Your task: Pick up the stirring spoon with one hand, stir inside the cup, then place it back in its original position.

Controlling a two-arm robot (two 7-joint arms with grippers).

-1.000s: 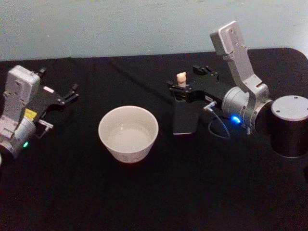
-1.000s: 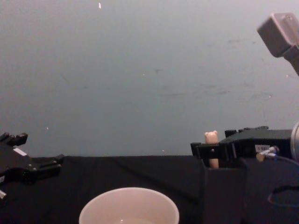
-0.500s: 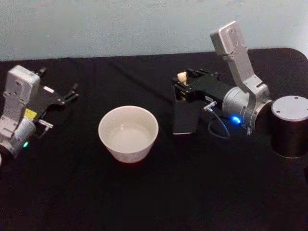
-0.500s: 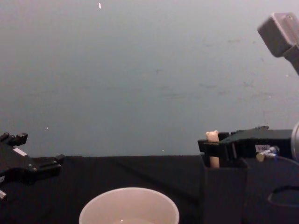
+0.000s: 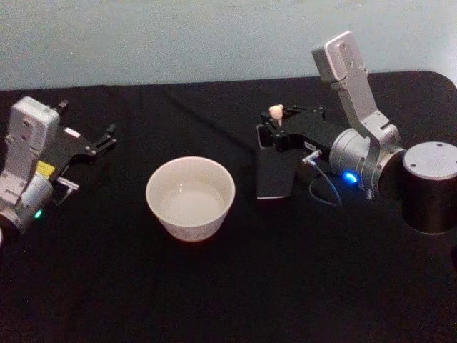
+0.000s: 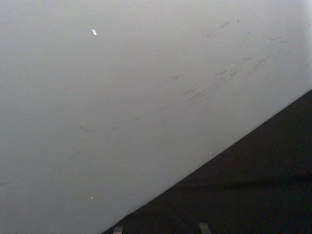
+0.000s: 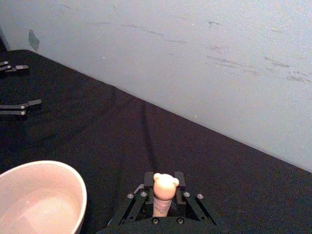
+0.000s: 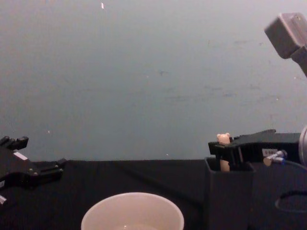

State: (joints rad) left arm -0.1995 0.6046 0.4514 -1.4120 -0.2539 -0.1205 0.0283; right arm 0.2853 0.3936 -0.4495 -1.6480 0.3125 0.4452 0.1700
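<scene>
Black tabletop (image 5: pixel 214 286) before a pale wall (image 5: pixel 178 36), with the spoon gripped at the holder.

Nearest, the cup (image 5: pixel 191 198) is set near the middle of the tabletop. Just to its right, the dark box holder (image 5: pixel 275 174) is stood upright. The right gripper (image 5: pixel 274 123) is held level over the holder's mouth, with its arm bent up and back behind it. Its fingers are closed on the handle of the stirring spoon (image 5: pixel 275 111); the bear knob is seen above them and the lower part is hidden inside the holder. Farther left, the left gripper (image 5: pixel 86 120) is parked low, well apart from the cup, with fingers spread and nothing held.
</scene>
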